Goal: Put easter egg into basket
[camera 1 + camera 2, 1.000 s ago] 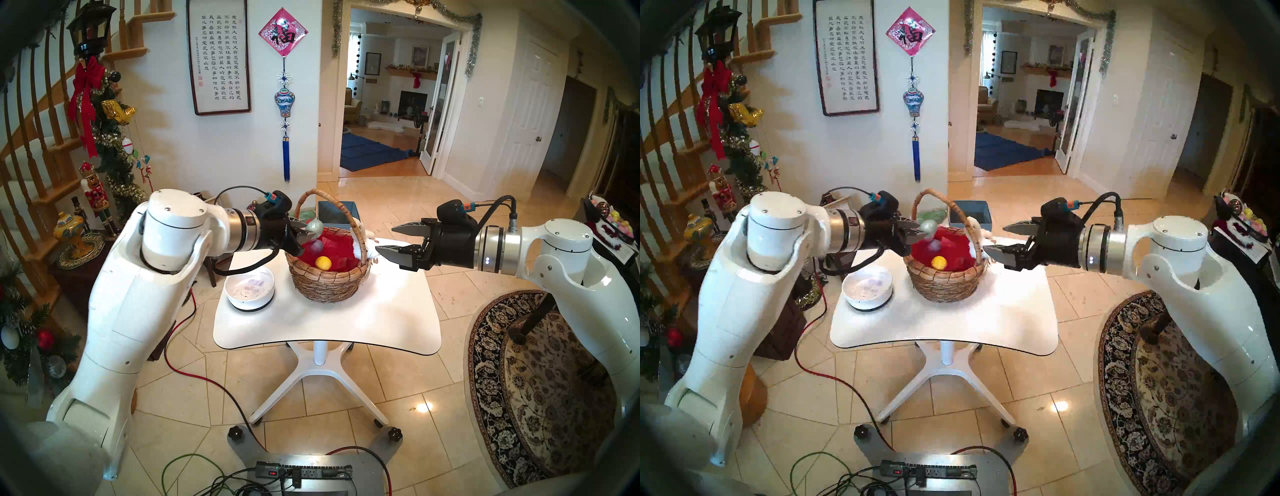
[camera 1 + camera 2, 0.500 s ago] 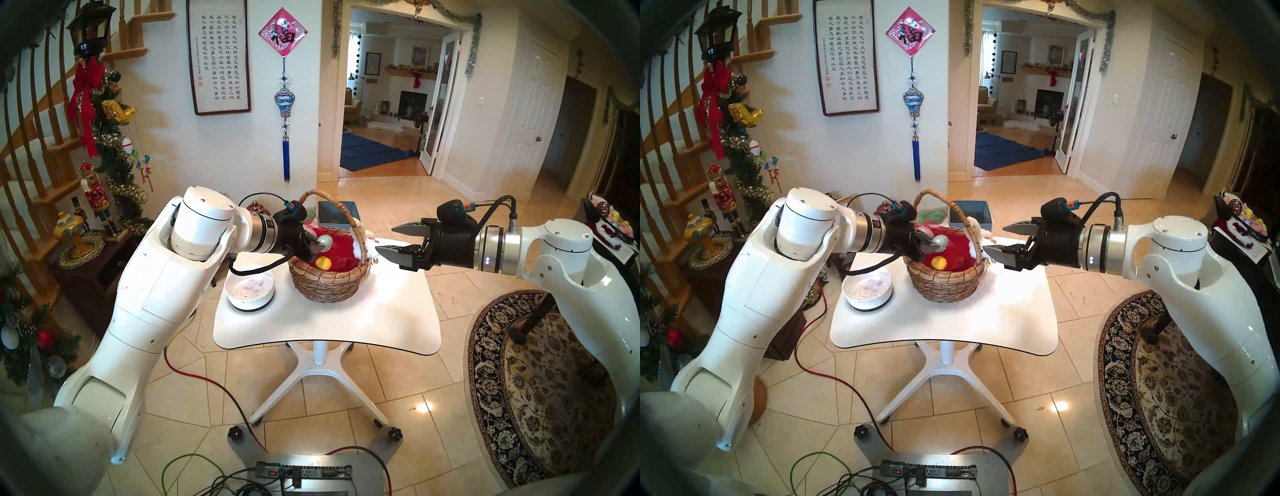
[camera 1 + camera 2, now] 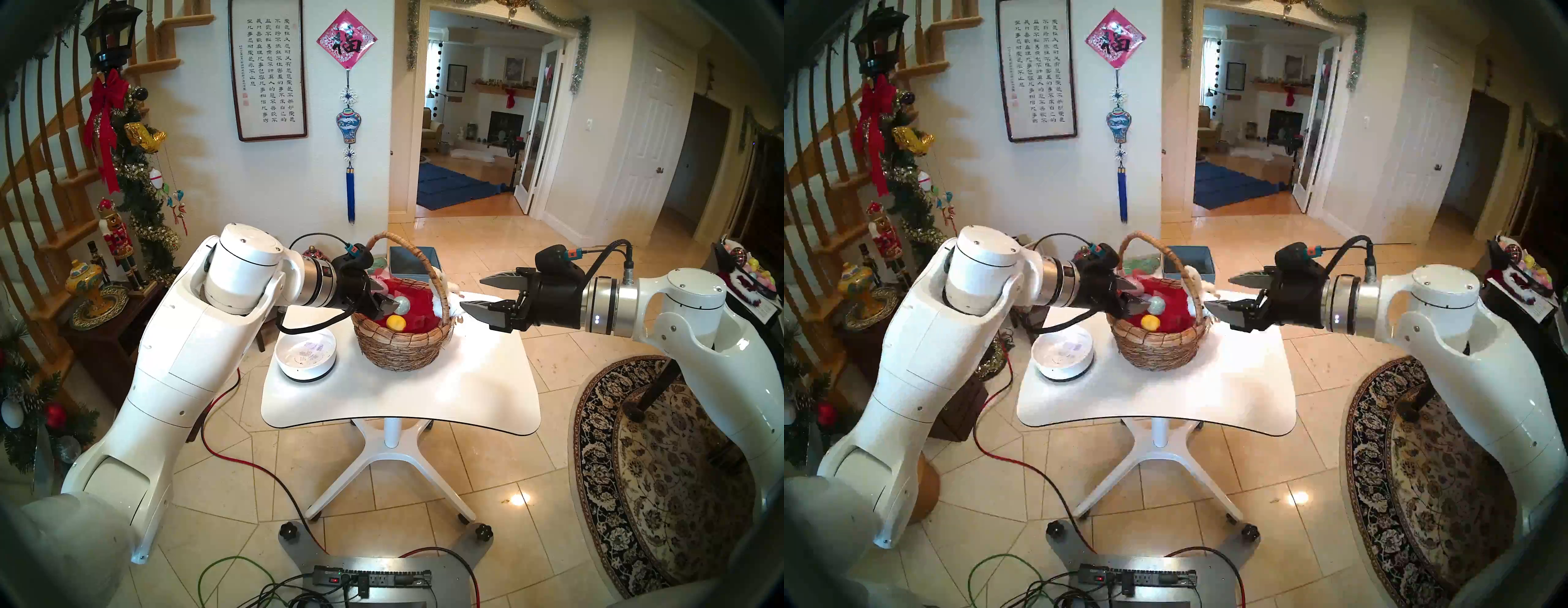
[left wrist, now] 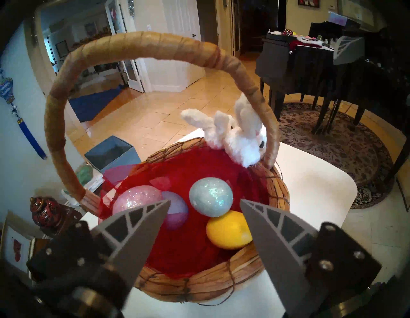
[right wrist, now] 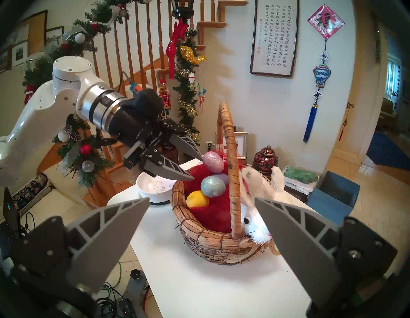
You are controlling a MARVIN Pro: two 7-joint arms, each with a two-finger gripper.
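Observation:
The wicker basket [image 3: 399, 348] with its arched handle and red lining stands on the white table [image 3: 424, 395]. A silver-blue glitter easter egg [image 4: 210, 196] lies free on the lining, against a yellow egg [image 4: 228, 229] and a purple egg [image 4: 175, 209]; a pink glitter egg [image 4: 137, 197] sits at the far left rim. My left gripper [image 3: 386, 297] hangs open just over the basket's left rim, its fingers apart and clear of the silver egg [image 5: 212, 186]. My right gripper [image 3: 471, 293] stands open and empty to the basket's right.
A white plush bunny [image 4: 241, 137] sits on the basket's right rim by the handle. A shallow white bowl [image 3: 305, 354] stands left of the basket. A grey-blue square bin [image 3: 413, 260] is behind the table. A patterned rug lies to the right.
My left gripper carried the silver egg right and down over the basket, then opened; the egg now lies on the lining. The right arm has not moved.

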